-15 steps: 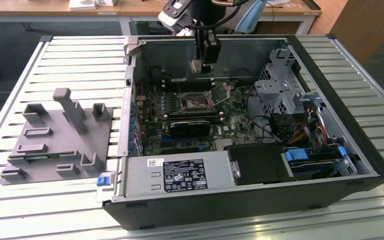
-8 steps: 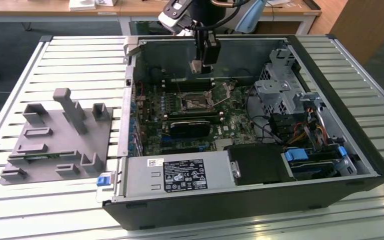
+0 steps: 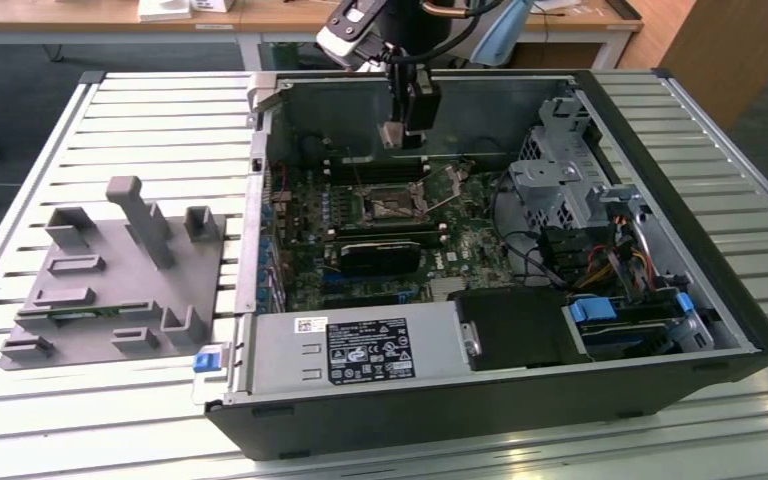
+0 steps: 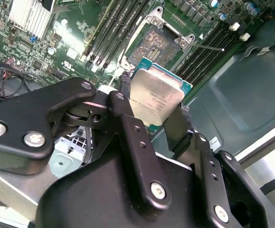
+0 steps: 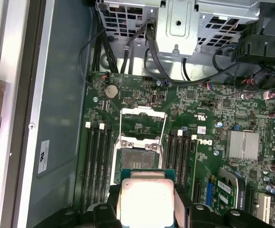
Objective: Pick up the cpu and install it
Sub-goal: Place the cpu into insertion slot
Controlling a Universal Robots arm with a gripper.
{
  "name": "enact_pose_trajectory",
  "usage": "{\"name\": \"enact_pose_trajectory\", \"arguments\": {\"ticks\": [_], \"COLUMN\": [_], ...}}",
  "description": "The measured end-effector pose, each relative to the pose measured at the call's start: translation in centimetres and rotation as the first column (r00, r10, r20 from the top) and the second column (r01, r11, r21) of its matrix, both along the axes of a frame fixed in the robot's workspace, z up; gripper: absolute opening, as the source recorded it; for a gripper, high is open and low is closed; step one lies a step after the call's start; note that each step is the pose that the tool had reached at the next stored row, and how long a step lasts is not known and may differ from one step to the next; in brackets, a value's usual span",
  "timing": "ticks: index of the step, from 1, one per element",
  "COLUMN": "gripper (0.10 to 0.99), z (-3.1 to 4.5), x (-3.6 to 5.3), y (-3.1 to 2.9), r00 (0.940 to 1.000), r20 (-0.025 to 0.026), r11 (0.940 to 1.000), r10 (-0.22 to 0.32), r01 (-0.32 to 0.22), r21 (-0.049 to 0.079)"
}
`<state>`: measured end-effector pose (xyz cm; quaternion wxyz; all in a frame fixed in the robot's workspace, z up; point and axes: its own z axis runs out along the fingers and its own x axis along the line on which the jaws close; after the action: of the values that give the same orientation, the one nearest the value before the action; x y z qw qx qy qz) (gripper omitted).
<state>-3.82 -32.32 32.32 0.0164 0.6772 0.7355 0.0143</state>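
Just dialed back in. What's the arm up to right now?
The arm's end effector is shut on the cpu, gripping it by opposite edges. It holds the chip inside the open computer case, above the motherboard and close to the socket. The socket is open and bare, so the cpu is not yet seated. A grey pegged tray sits outside the case on the exterior view's left.

A lab or workshop: an open computer case [image 3: 491,425] lies on a slatted metal bench [image 3: 157,120], wooden desks [image 3: 277,18] at twelve o'clock
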Motion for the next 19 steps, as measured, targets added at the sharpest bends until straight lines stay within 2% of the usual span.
{"name": "enact_pose_trajectory", "arguments": {"ticks": [9, 11, 13, 19], "gripper": [0.529, 0.529, 0.529, 0.529], "z": [-0.45, -0.71, -1.52, -1.82], "x": [0.0, 0.0, 0.06, 0.06], "y": [0.0, 0.01, 0.22, 0.22], "r00": [1.0, 1.0, 1.0, 1.0], "r20": [0.0, 0.0, 0.0001, 0.0], "r11": [1.0, 1.0, 1.0, 1.0], "r10": [0.0, 0.0, -0.003, -0.007], "r01": [0.0, 0.0, 0.003, 0.007], "r21": [0.0, 0.0, 0.0, 0.0]}}
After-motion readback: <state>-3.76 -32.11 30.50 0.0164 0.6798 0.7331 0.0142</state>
